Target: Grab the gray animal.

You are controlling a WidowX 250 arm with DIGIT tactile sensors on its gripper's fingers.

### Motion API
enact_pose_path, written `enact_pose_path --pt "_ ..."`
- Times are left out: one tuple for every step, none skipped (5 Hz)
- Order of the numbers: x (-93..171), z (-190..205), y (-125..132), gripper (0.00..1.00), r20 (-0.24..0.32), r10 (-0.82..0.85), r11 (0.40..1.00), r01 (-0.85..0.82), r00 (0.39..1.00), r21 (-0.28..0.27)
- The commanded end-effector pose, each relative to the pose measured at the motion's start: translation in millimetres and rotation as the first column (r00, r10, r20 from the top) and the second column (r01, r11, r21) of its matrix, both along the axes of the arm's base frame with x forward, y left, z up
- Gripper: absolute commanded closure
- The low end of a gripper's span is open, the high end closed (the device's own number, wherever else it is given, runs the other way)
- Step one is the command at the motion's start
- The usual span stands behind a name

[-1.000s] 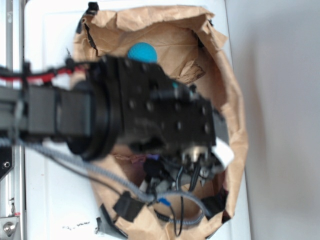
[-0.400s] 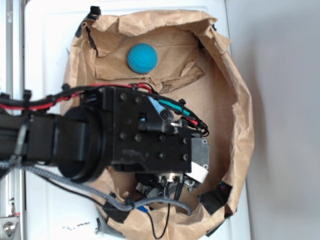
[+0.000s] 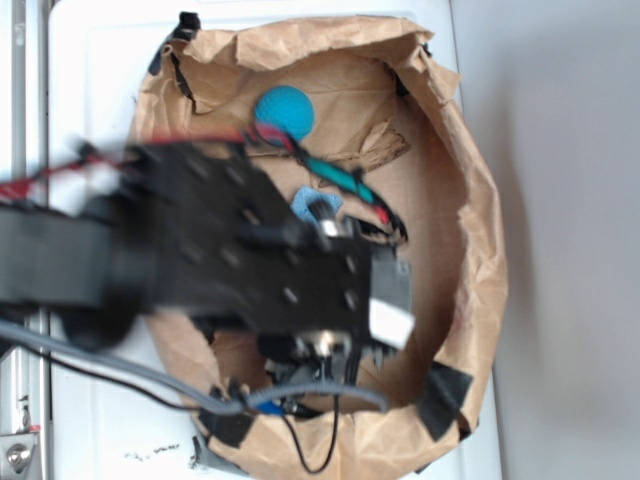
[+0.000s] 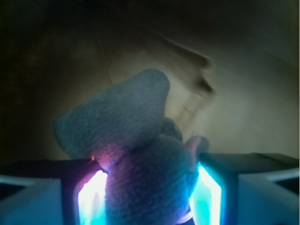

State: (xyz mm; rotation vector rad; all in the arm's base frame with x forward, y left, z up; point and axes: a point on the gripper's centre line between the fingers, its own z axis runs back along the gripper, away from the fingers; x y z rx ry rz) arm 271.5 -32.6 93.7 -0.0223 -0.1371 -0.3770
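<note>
The white table [image 3: 110, 60] carries the scene, a pale grey wall or floor band running down its right side. On it sits a big crumpled brown paper bag [image 3: 470, 200], mouth open toward the camera, its rim rolled and folded all the way round, black tape patches at the lower edge. That rim hems the workspace: free brown floor shows on the right half of the bag and at the top, while the left and lower parts are covered.

What covers them is the robot arm [image 3: 200, 260], black, blurred, reaching in from the left edge, red and teal wires across its top and grey cables trailing to the lower rim. It hides most of the bag's middle in the exterior view.

Next, the teal ball [image 3: 284, 111] lies near the bag's upper wall, just above the arm, apart from everything else. A scrap of blue [image 3: 310, 205] peeks out beside the wrist; what it is, hard to say.

Now the wrist view: the gripper [image 4: 149, 190] is clamped narrow on the gray animal [image 4: 140, 154], lit cyan pads pressing both flanks of its body. The toy fills the gap, one broad ear [image 4: 117, 117] standing up and leaning left. Behind it, dim brown paper floor and a crease, all blurred.
</note>
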Motion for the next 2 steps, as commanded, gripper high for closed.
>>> enact_pose_path --pt "-14.1 103.7 48.9 1.00 0.067 0.364 0.927 -0.369 0.929 0.069" --pt "-26.2 129.4 63.0 1.00 0.067 0.434 0.896 -0.438 0.899 0.069"
